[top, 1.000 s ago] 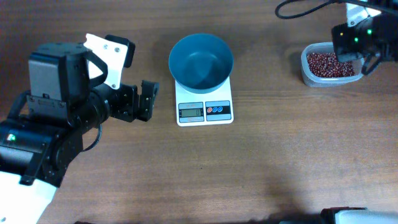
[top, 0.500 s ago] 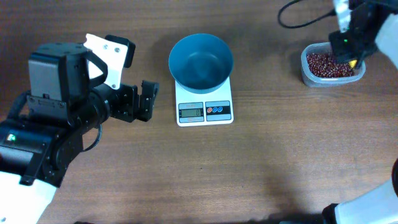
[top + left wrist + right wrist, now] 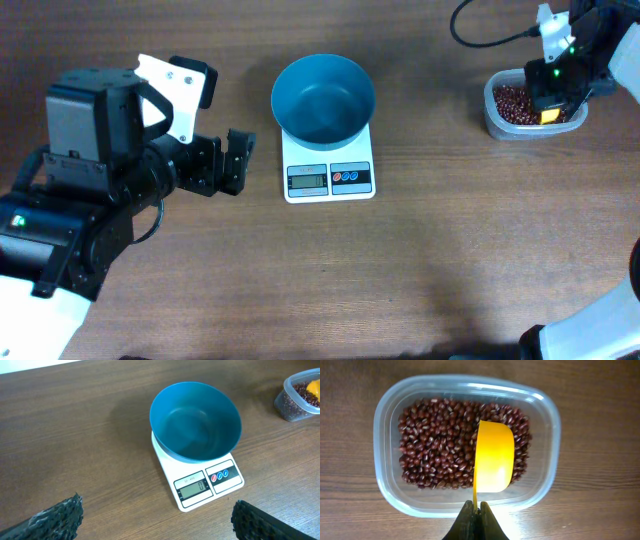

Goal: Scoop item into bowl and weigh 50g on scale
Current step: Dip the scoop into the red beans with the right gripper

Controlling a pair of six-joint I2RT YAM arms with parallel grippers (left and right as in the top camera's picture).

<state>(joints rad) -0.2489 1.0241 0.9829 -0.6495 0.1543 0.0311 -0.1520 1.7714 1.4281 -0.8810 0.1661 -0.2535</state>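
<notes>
One scoop [image 3: 493, 457] over beans [image 3: 437, 445] in tub [image 3: 386, 435].

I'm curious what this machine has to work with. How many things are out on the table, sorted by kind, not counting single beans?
Blue bowl: 1
White scale: 1
Clear tub of beans: 1
Yellow scoop: 1
Total: 4

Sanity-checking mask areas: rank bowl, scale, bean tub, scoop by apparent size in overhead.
1. blue bowl and scale: similar width, scale partly under bowl, so unranked.
2. clear tub, partly covered.
3. yellow scoop, mostly hidden.
</notes>
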